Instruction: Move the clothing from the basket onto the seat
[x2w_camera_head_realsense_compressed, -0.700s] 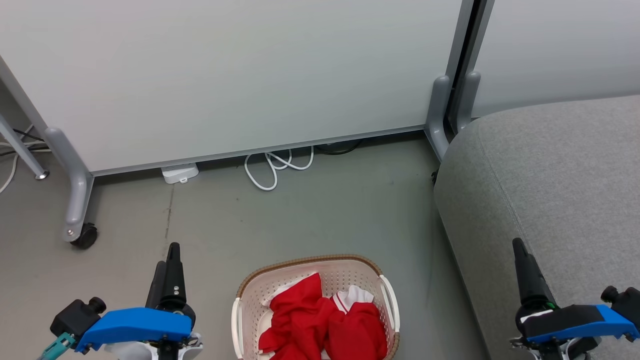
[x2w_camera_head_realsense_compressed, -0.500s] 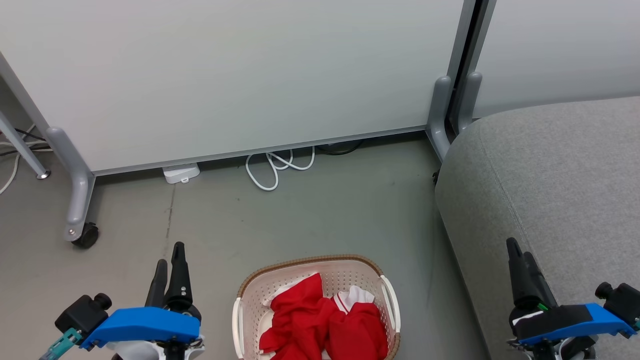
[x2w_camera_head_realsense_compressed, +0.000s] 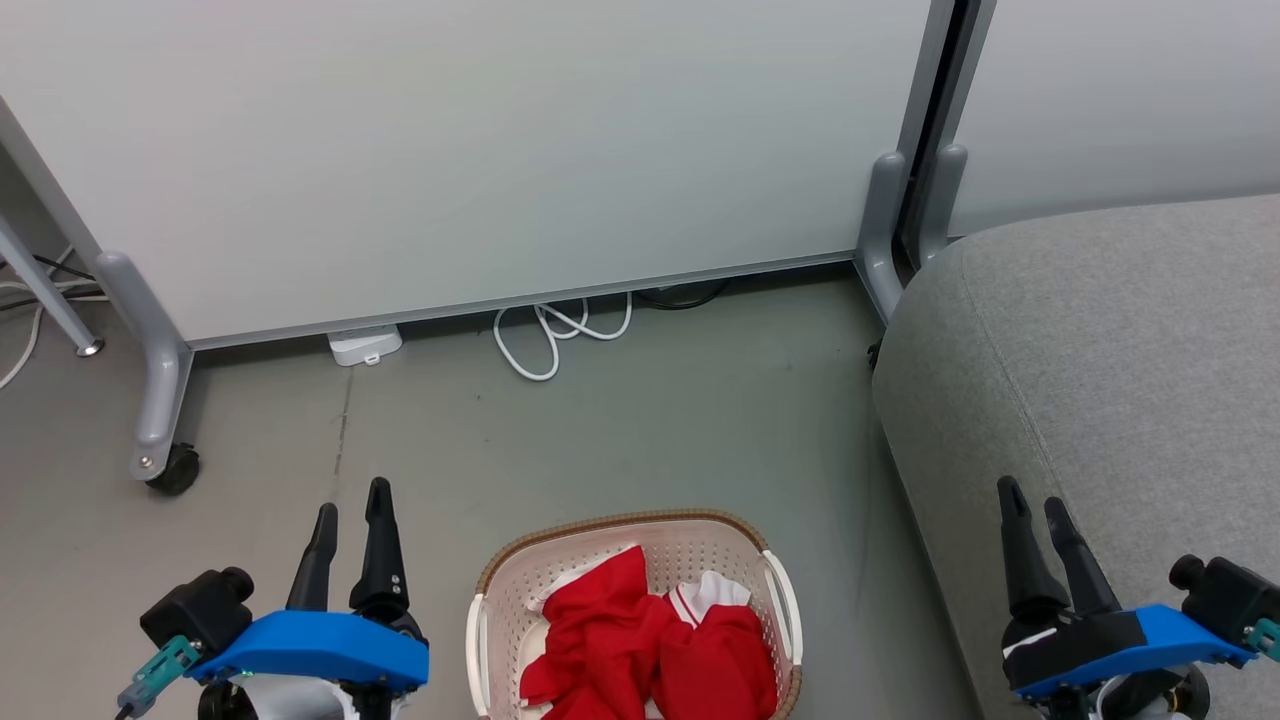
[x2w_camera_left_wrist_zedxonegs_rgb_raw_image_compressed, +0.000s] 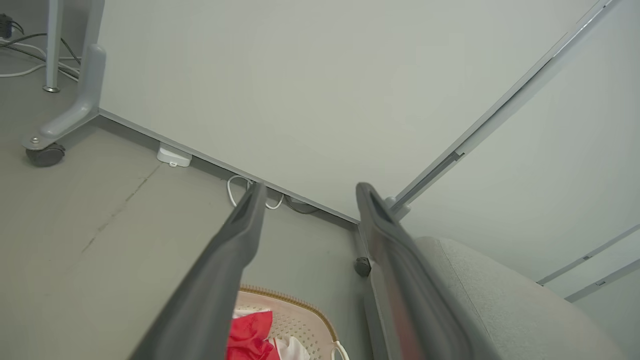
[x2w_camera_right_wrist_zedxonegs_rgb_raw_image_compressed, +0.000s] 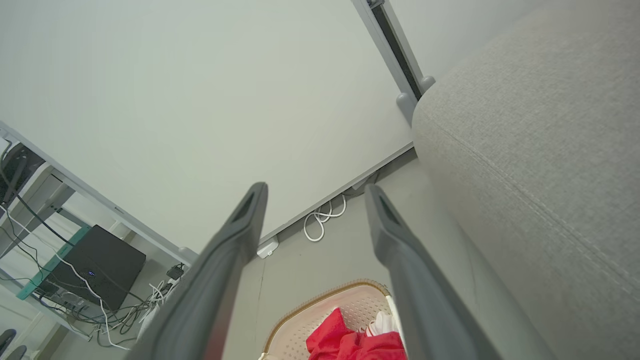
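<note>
Right wrist view adds a black box (x2w_camera_right_wrist_zedxonegs_rgb_raw_image_compressed: 92, 265), far from the basket (x2w_camera_right_wrist_zedxonegs_rgb_raw_image_compressed: 300, 335).

Nothing in this room can be read from where I stand: no words, numbers, brand marks or signs. The red clothing (x2w_camera_head_realsense_compressed: 640, 650) shows stripe trim but no legible print. The small white box (x2w_camera_head_realsense_compressed: 365, 345) on the floor and the black box (x2w_camera_right_wrist_zedxonegs_rgb_raw_image_compressed: 92, 265) among the cables are too small to make out any label.
</note>
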